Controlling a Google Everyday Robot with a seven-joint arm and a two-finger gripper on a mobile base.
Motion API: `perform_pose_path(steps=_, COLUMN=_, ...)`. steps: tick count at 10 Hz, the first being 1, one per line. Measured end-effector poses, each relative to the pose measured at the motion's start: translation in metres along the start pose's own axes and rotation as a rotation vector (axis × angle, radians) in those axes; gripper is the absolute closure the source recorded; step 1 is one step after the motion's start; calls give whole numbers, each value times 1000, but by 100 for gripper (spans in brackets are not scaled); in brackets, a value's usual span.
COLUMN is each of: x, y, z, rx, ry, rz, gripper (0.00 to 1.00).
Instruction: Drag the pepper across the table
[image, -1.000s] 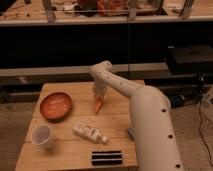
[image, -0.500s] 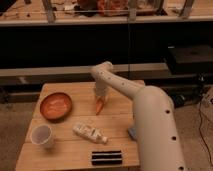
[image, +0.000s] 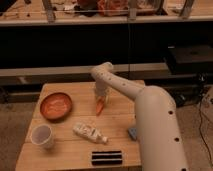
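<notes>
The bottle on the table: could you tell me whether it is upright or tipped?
Tipped: the bottle lies flat along the table planks. The gripper is behind it, at the pepper.

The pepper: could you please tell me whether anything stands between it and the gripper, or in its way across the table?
Nothing visible separates them: the gripper sits right over the pepper. On the table, the orange plate lies picture-left of it, and a white bottle lies nearer the camera.

Matt white end effector (image: 101, 99) above smooth orange pepper (image: 99, 108), on pale wood table (image: 80, 93)
</notes>
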Motion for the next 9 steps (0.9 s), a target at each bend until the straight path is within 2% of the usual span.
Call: perform_pose_path(steps=9, x=-12, y=15, z=-2, rx=-4, ry=-5, rz=-11, gripper=100)
